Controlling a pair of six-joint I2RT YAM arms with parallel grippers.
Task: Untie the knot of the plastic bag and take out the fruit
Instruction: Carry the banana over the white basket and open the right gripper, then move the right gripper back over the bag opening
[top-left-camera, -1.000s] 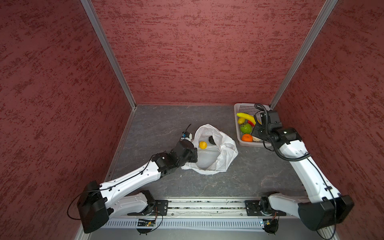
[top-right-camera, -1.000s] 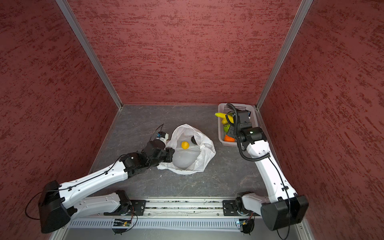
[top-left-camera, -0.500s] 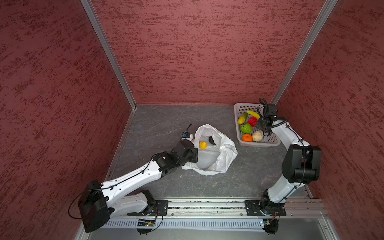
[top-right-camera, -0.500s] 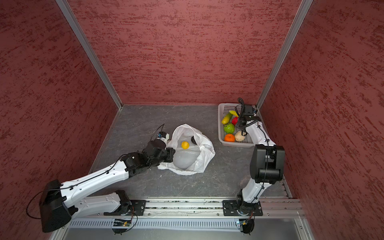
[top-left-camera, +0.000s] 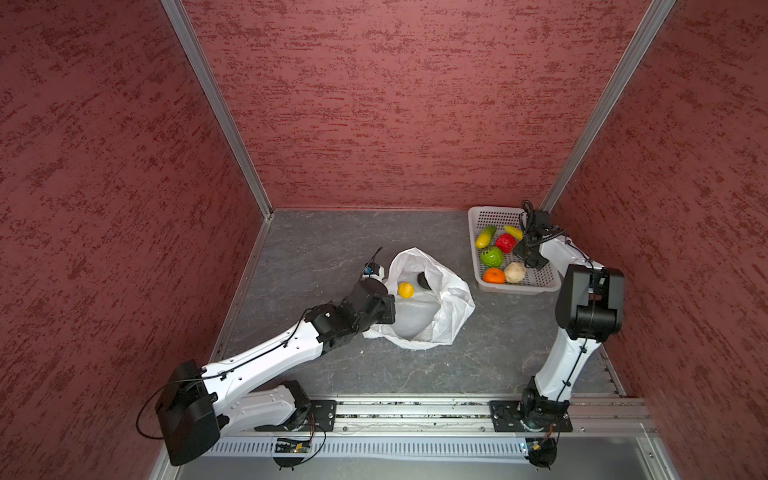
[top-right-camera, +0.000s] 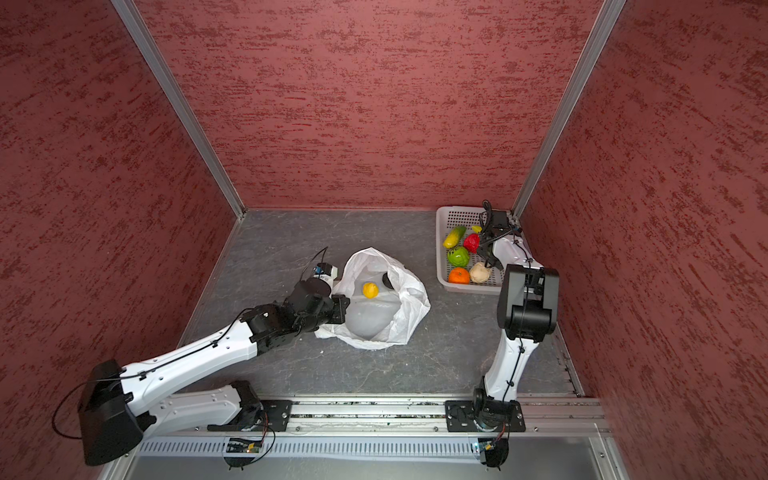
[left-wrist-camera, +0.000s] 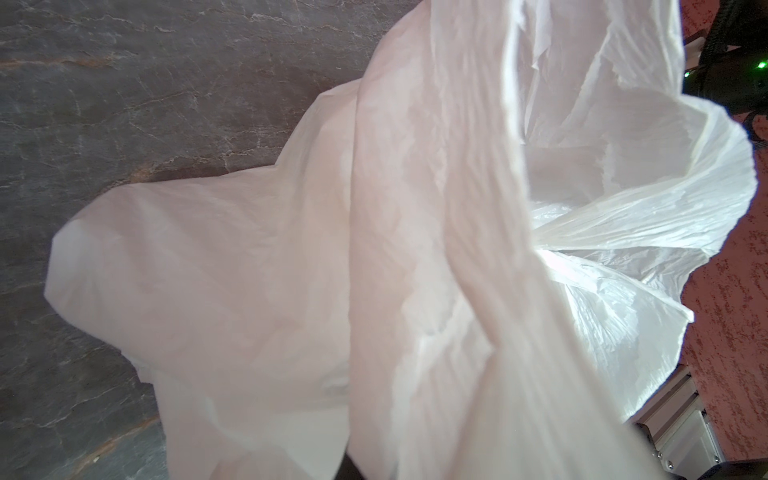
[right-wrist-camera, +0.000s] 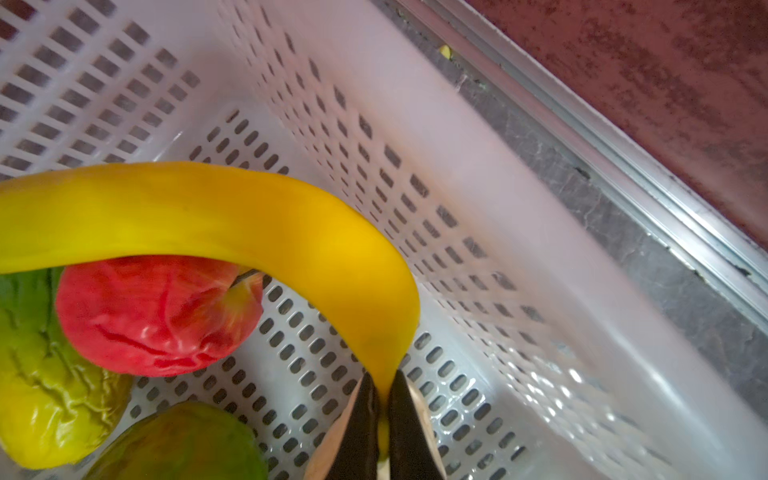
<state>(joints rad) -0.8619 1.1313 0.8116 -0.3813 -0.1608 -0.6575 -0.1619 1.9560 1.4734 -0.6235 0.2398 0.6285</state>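
We are setting the banana (right-wrist-camera: 232, 216) down in the white basket (right-wrist-camera: 415, 124) at the far right of the surface (top-left-camera: 324, 249). The right claw (right-wrist-camera: 383, 382) is grasping the banana by its thin end, with both fingers closing on the tip. The rest of the banana is arching away from the claw, over a red fruit (right-wrist-camera: 153, 316); we cannot tell if it is touching that fruit. To do this step well, we think the claw should loosen slowly, and only when the banana is lying low in the basket. In this way it is not slipping over the wall or knocking the other pieces. After that, the claw should rise straight up before going left.

In the middle of the surface the plastic bag (top-left-camera: 449, 299) is lying with its mouth open, and we are seeing no knot. The left claw (top-left-camera: 388, 309) is clenched on the bag's left edge, holding the mouth up. Inside, a yellow fruit (top-left-camera: 406, 289) and a dark piece (top-left-camera: 424, 280) are lying just right of the left claw and well apart from the right claw.
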